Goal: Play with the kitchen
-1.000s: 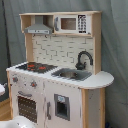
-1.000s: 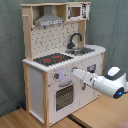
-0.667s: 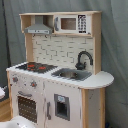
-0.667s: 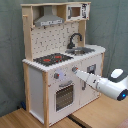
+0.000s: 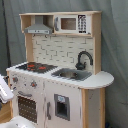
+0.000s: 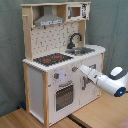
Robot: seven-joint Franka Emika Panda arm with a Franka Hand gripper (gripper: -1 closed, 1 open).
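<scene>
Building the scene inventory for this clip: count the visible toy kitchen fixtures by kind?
Hob: 1
Tap: 1
Sink: 1
Hood: 1
Microwave: 1
Oven door: 1
Total: 6 fixtures on the kitchen. Knobs are not included in the total. The gripper is at the front panel near the knobs.
</scene>
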